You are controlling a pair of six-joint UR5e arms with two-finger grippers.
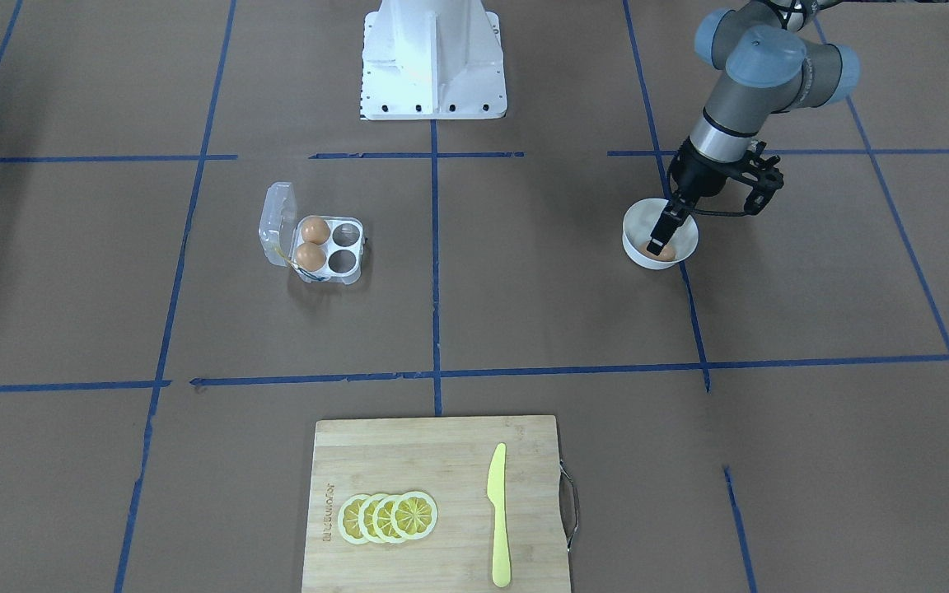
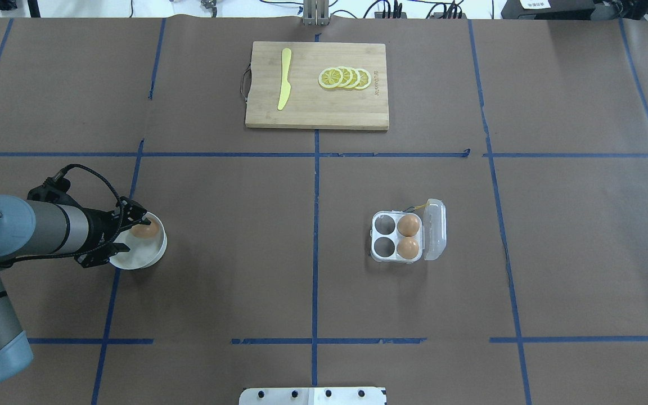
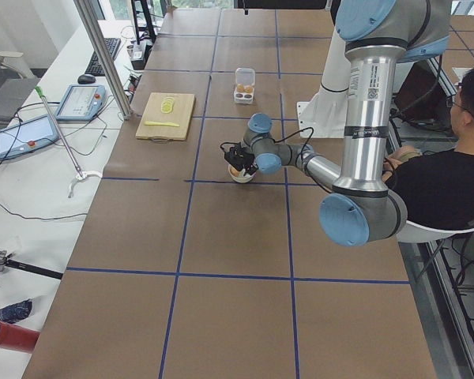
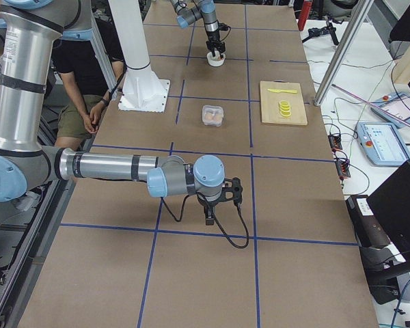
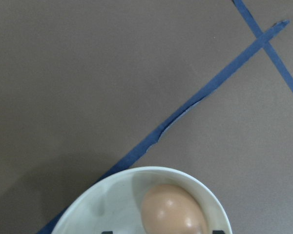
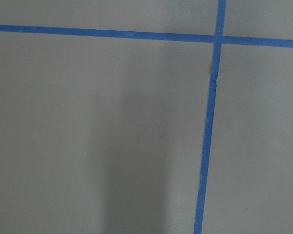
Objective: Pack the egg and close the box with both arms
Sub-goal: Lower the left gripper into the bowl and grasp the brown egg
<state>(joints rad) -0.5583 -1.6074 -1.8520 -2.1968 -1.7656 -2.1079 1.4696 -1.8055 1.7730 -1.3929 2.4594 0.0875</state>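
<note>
Brown-shelled egg (image 2: 143, 229) lies in the white bowl (image 2: 155, 256), toward the bowl's 12 o'clock side in the overhead view. Bowl stands on the tabletop (image 2: 245, 225), well apart from the box (image 2: 385, 234), at about the box's 9 o'clock.

Left arm (image 2: 48, 228) reaches into the bowl from 9 o'clock. Left jaws are parted and lowered inside the rim, one finger on each side of the egg. Left wrist view: egg (image 5: 173, 209) sits between the two black fingertips at the bottom edge, nearer the 3 o'clock one; a gap shows on the 9 o'clock side. Cannot tell whether the nearer tip touches the shell. Egg rests on the bowl floor, not lifted.

Box is open, clear lid (image 2: 435, 229) swung out to 3 o'clock. Two other brown eggs (image 2: 409, 225) fill the cells on the lid side; the two cells at 9 o'clock are empty.

Right arm (image 4: 116, 166) shows only in the two side views, right jaws pointing down over bare brown paper. Whether they are parted or closed, I cannot tell. Right wrist view: paper and blue tape lines only.

At the box's 11 o'clock: wooden cutting board (image 2: 313, 112), with yellow knife (image 2: 284, 79) and lemon slices (image 2: 345, 78).
</note>
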